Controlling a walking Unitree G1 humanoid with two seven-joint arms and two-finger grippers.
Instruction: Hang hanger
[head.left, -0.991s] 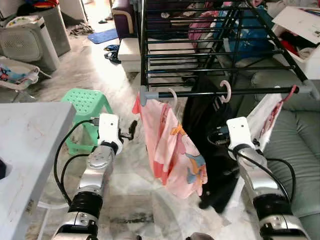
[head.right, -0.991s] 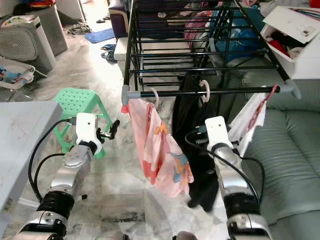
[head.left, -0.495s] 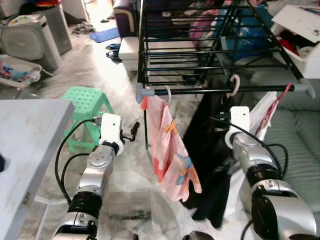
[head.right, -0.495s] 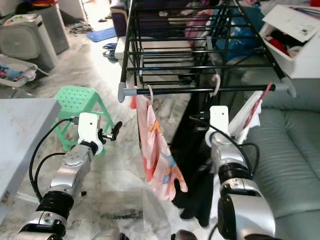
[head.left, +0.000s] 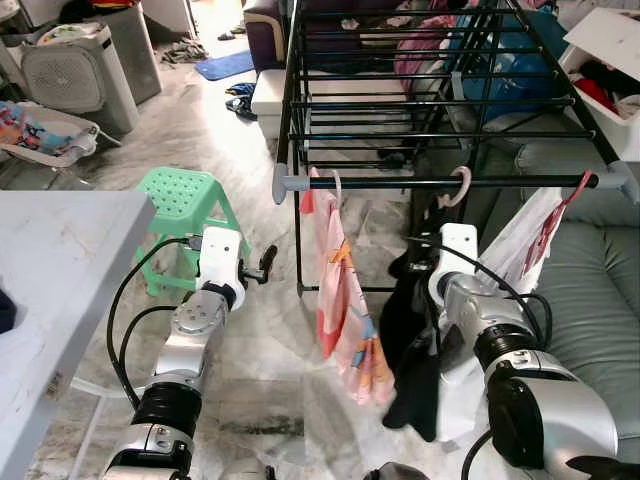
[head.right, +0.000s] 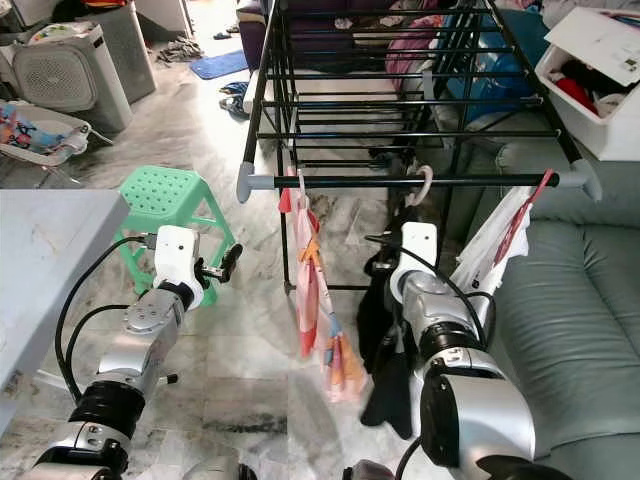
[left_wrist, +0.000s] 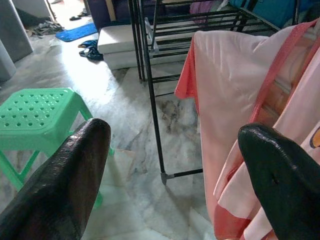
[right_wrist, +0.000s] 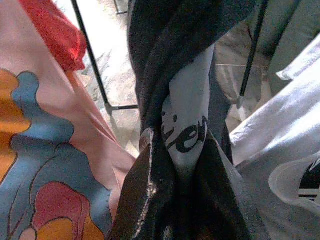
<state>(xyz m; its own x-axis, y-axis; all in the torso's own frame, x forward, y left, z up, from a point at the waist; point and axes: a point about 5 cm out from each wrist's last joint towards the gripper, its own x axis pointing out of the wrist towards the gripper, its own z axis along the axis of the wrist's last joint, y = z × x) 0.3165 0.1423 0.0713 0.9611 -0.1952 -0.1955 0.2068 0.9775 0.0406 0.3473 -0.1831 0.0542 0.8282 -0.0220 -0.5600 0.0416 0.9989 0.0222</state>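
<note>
Hanging by a pale pink plastic hanger (head.left: 458, 186) from the front rail of the black metal drying rack (head.left: 440, 181), just right of the rail's middle: a black garment with dark lettering on a white patch (head.left: 410, 340), drooping down toward the marble floor (head.left: 270, 400). Gripping that black garment well below the hanger hook: the right hand (right_wrist: 180, 200), its black fingers clenched on bunched fabric, as seen in the right wrist view, with the white wrist housing sitting just beside the cloth under the rail.

Hanging near the rail's left end on a white hanger (head.left: 335, 185): a pink cartoon-print child's garment (head.left: 340, 300), turned nearly edge-on toward the head camera. Draping at the rail's right end from a red hanger (head.left: 560, 215): a white garment (head.left: 525, 240), next to the grey-green sofa (head.left: 600, 290).

Hovering apart from the clothes, to the left of the pink garment: the left hand (head.left: 264, 266), fingers spread wide and grasping nothing, pointing toward the rack's leg and the pink cloth in the left wrist view.

Standing on the floor behind the left arm: a green perforated plastic stool (head.left: 180, 200). Showing at the lower left: the corner of a grey marbled surface (head.left: 60, 260).
</note>
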